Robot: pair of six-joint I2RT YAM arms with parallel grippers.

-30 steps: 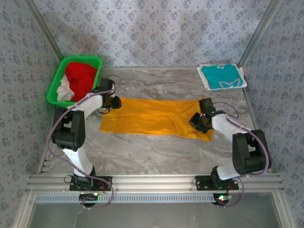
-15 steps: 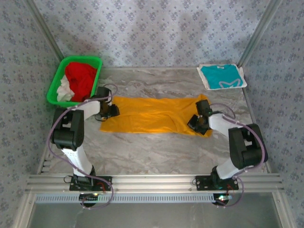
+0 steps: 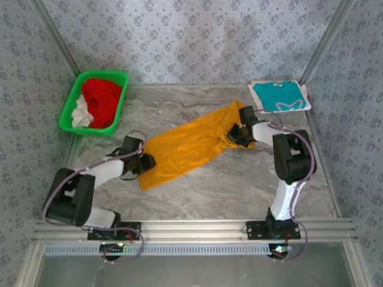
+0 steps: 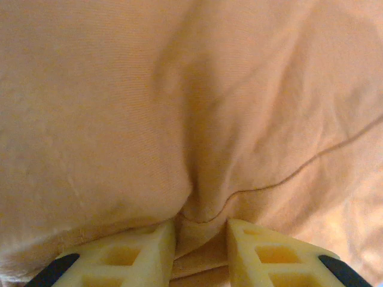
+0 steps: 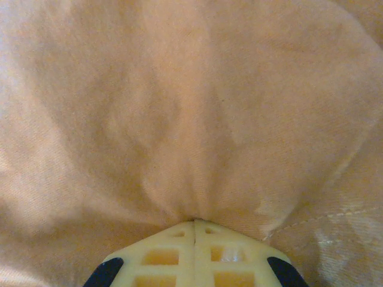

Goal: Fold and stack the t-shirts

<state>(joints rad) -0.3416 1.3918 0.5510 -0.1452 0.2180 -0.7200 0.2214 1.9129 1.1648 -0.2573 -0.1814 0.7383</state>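
the soft yellow-orange cloth t-shirt (image 3: 188, 143) lies on the grey marbled counter (image 3: 227, 179) as a long band spanning both tools: the left tool (image 3: 145, 162) pinches its near end, the right tool (image 3: 235, 133) is clamped on its far end, and the folded teal t-shirt (image 3: 278, 95) sits just beyond the right tool, the nearer arm.
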